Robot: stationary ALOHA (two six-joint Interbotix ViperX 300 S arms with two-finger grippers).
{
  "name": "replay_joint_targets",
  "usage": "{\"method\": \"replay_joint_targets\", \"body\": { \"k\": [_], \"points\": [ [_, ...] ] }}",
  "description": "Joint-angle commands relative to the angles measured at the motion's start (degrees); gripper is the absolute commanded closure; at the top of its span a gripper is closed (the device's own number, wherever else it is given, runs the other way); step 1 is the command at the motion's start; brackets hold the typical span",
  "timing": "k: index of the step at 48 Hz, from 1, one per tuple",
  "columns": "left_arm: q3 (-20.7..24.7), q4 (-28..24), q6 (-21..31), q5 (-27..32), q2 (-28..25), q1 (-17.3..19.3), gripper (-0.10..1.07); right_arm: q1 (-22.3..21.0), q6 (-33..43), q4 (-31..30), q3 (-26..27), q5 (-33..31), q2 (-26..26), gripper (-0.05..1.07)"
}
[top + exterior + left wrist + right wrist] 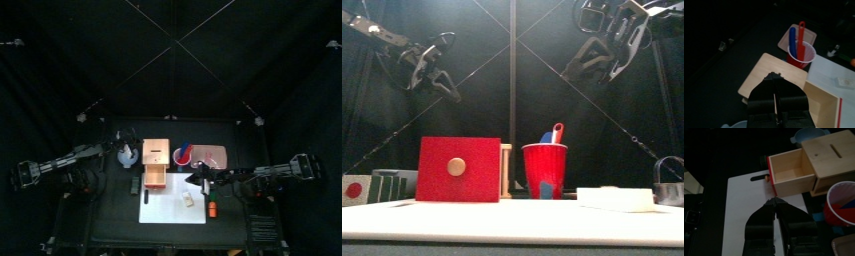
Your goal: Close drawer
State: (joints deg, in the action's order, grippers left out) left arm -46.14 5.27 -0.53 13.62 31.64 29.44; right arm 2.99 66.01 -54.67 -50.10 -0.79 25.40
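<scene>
The drawer (791, 174) is a wooden tray with a red front. It stands pulled out of the pale tan box (831, 152). From above, the drawer (155, 180) reaches from the box (156, 152) toward the white sheet. In the front view its red front (458, 168) with a round knob faces the camera. My right gripper (773, 203) is shut, with its tip well to the right of the red front and high over the white sheet (747, 213). It holds nothing. My left gripper (774, 102) hovers shut above the box top (774, 75).
A red cup (545, 170) holding a blue and a red utensil stands right of the box. Right of it lies a tan lid (217, 155). A black lock-like object (668, 184) sits at the far right. Small white and green items (382, 186) are at the left. Both arms hang high.
</scene>
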Motion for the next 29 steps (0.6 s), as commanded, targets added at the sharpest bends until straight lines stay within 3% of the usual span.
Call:
{"method": "replay_joint_targets", "body": {
  "k": [1,9,19,29],
  "points": [
    [5.8,-0.97,-0.18,4.92,-2.81,1.32,0.87,0.79,0.09,0.09,2.81,0.88,-2.55,0.82],
    [14.41,-3.78,-2.29,16.08,-10.46,2.29,0.87,2.55,0.09,0.09,6.06,0.97,-8.44,0.82],
    [24.96,-3.52,-9.23,20.74,-22.15,5.1,0.87,3.96,0.09,0.26,9.93,0.88,-15.38,0.82],
    [31.73,-2.11,-14.85,25.14,-32.34,6.86,0.87,5.45,0.0,0.53,13.8,0.88,-21.36,0.82]
  ]
}}
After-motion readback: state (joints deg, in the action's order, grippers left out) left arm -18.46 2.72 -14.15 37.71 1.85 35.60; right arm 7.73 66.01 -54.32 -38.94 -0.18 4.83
